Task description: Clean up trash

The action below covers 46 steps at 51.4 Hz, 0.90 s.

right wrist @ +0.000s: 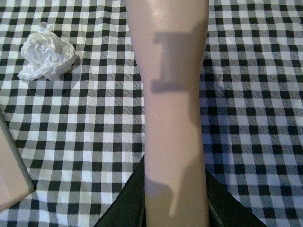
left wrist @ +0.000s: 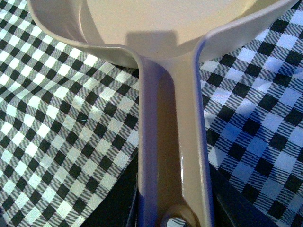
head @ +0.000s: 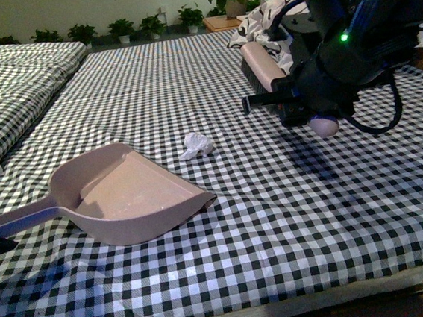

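Checked cloth (head: 152,82) — trash (head: 197,145) btwn dustpan (head: 136,192) & right jaws' brush (head: 261,65), touching neither.

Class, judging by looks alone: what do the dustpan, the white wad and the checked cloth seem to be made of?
Dustpan: likely moulded plastic, smooth pinkish-beige with a soft sheen. Wad: probably tissue paper, matte, finely creased. Cloth: seemingly woven fabric, matte, wrinkled.

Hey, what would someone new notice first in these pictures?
A black-and-white checked cover fills every view. On it at the left lies a big pink dustpan, its handle in the left gripper, with a small white wad just beyond its mouth. The right gripper holds a brush right of the wad.
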{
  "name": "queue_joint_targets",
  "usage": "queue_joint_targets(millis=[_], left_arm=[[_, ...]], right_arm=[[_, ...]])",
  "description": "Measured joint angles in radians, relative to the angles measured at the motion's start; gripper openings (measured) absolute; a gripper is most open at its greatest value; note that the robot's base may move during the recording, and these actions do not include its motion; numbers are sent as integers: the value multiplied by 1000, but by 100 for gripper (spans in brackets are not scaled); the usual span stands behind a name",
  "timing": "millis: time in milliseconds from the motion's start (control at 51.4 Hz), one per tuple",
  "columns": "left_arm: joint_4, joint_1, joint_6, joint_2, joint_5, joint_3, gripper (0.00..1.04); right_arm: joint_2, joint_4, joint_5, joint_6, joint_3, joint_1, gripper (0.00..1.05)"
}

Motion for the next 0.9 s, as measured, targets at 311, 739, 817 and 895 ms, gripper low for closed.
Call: queue_joint_targets(millis=[311,739,817,895], left_arm=[[0,0,1,0,0,0,27],[0,0,1,0,0,0,27],[0,0,1,0,0,0,27],[0,0,2,0,0,0,27]], right_arm=[[154,-42,46,-39,146,41,19],[275,-92,167,-82,310,69,19],[294,-109,198,-97,327,68,19],[319,-141,219,-115,343,68,19]])
